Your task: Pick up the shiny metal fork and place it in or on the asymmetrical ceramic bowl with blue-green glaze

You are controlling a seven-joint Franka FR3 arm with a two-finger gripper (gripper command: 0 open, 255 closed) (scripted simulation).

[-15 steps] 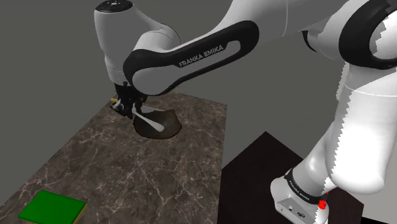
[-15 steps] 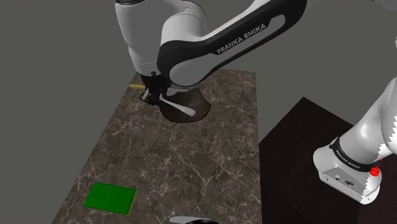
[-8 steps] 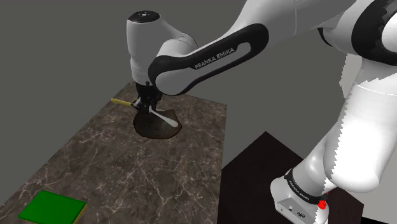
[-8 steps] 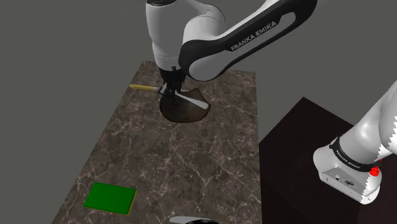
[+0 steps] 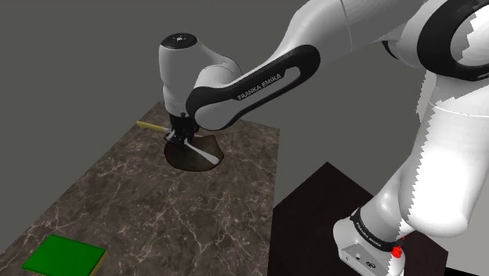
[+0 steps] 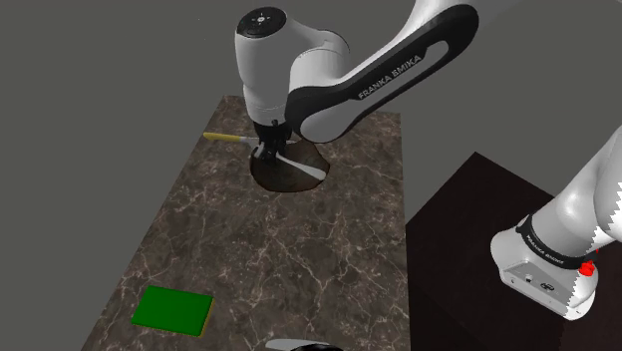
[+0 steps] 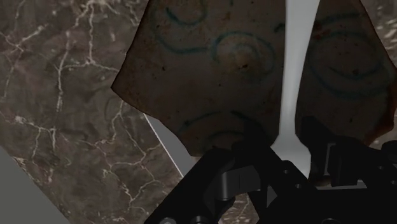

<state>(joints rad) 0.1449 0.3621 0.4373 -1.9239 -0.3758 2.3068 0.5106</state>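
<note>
Fork (image 5: 201, 154) (image 6: 299, 166) (image 7: 294, 70): pale silvery, lifted over the bowl (image 5: 182, 161) (image 6: 284, 181) (image 7: 210, 76), lying slanted across it. Cannot tell whether it touches the bowl. Gripper (image 5: 182, 139) (image 6: 265, 150) (image 7: 287, 139) hangs straight over the bowl. In the wrist view both black fingers (image 7: 254, 137) clamp the fork's narrow part between them, and the rest of the fork runs out away from the gripper across the bowl's inside.

Bowl: brown, uneven rim, faint blue-green swirls inside. It sits on the dark marbled table (image 5: 172, 212) (image 6: 289, 259) near the far end.

Thin yellow stick (image 5: 150, 125) (image 6: 221, 136) lies on the table just beside the bowl, on the bowl's left in both exterior views, apart from it.

Flat green square (image 5: 64, 256) (image 6: 173, 309) lies well apart from the bowl, at the table's near end.

Dark box stand (image 5: 313, 204) (image 6: 468, 229) is to the bowl's right in both exterior views, off the table, carrying the arm's white base.
</note>
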